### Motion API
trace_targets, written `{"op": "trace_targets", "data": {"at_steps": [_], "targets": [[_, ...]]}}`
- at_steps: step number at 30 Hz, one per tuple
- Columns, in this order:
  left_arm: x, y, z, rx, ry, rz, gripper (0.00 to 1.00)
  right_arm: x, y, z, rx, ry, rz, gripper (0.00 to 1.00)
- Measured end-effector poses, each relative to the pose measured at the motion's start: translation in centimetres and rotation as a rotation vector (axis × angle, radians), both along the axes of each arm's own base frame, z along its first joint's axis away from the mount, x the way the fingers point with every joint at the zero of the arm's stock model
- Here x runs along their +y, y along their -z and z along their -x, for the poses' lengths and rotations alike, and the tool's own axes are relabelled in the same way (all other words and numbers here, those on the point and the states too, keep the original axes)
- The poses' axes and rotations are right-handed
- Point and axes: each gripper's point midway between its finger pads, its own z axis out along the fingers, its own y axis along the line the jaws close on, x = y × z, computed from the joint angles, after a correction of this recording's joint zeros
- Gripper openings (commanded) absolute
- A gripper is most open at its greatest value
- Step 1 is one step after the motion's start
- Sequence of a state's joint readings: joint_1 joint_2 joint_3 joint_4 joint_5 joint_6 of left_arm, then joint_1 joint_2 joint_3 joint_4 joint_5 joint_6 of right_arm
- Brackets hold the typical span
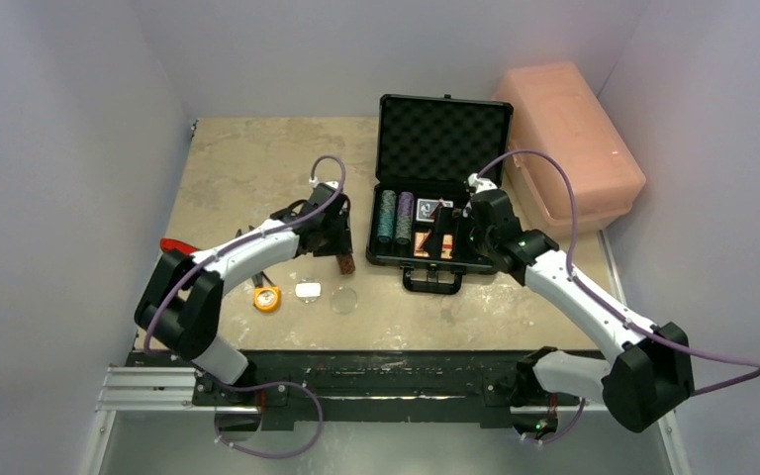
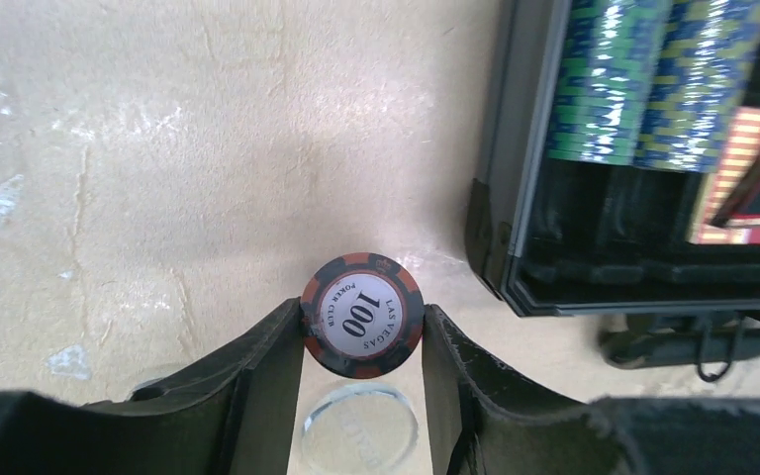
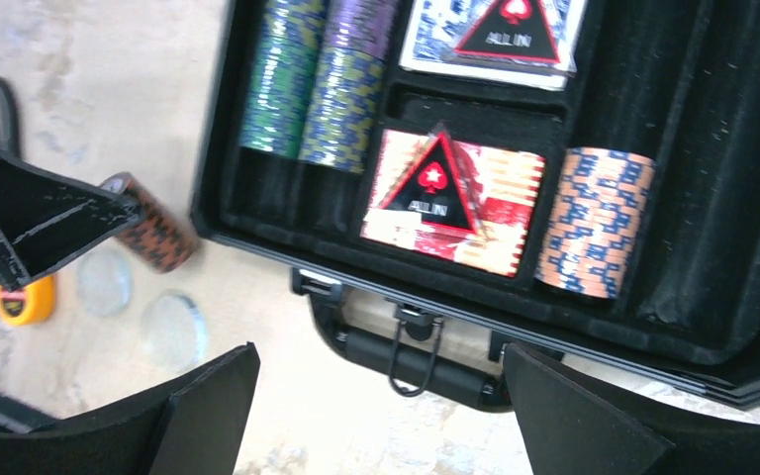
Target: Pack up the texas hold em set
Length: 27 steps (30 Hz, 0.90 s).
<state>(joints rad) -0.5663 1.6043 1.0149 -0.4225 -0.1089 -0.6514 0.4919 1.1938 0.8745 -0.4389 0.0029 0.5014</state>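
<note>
Two tools hang over my mottled tan bench (image 1: 247, 168), with pale grey walls around it. Left tool (image 2: 361, 322) grips a brown chip stack (image 2: 360, 297) just left of the open case (image 1: 442, 129). Right tool (image 3: 376, 396) gapes wide above the handle (image 3: 411, 358). Inside I see teal chips (image 3: 282, 74), purple chips (image 3: 351, 89), decks (image 3: 452, 203) and orange chips (image 3: 594, 223). Pink box (image 1: 569, 143) stands beside the case.

Left tool (image 2: 361, 325) pinching brown chip (image 2: 361, 313), black briefcase (image 2: 488, 233) nearby
</note>
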Motion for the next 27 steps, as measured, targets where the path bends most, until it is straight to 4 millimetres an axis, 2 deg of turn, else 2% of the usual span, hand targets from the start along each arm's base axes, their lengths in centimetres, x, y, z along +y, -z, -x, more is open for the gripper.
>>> {"op": "trace_targets", "data": {"at_steps": [8,15,27], "targets": [[0.2,-5.3,0.2,-0.116,0.015,0.061,0.00,1.6,-3.2,0.5,-0.098,-0.069,-0.125,0.98],[0.8,-8.3,1.1,-0.146,0.038,0.065,0.00,2.6,-5.1,1.3,-0.162,-0.119,-0.212,0.99],[-0.8,-16.2,0.4,-0.272,0.143,0.145,0.00,4.6,-9.9,2.1,-0.316,-0.240,-0.366,0.99]]}}
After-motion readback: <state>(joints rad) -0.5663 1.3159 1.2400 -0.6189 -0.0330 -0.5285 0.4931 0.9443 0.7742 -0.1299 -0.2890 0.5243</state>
